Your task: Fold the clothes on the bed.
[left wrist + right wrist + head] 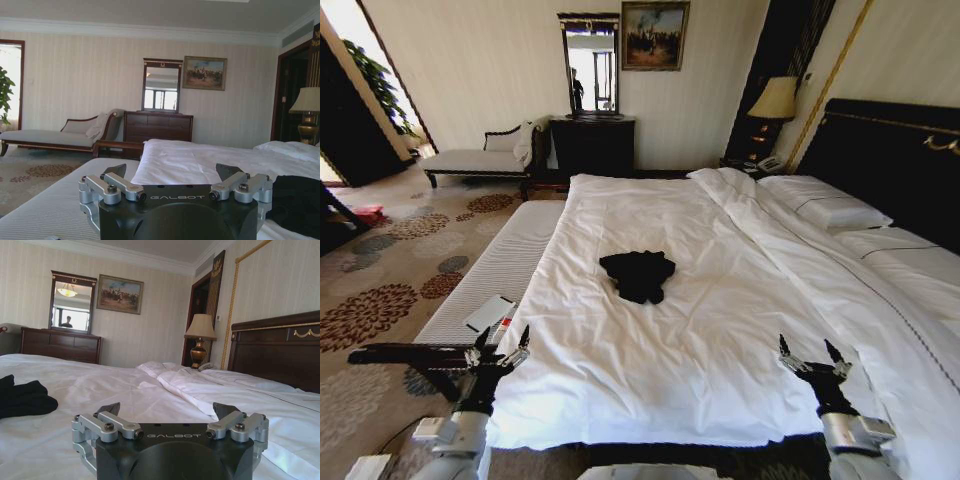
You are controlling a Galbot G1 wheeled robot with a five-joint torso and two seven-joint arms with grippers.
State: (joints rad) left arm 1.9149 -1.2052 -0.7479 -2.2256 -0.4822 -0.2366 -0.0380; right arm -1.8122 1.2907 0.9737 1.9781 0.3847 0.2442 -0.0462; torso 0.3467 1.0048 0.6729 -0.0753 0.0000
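Item one, the bed: I see a large double bed with white duvet, pillows stacked toward the dark wooden headboard on my right. Item two, the clothes: a black garment lying crumpled in a small heap near the middle of the duvet, well apart from both of my grippers; the right wrist view catches it as a dark bundle on the white cover. Item three, left gripper: I have it held low at the near left corner of the bed, over the edge where the mattress meets the striped bench; fingers spread wide, holding nothing. Item four, right gripper: held low over the near right part of the duvet, fingers likewise spread, nothing between them. Item five, surroundings: grey chaise against the far wall, dark dresser with mirror above it, framed painting beside the mirror, unlit table lamp next to the headboard, patterned carpet to my left.
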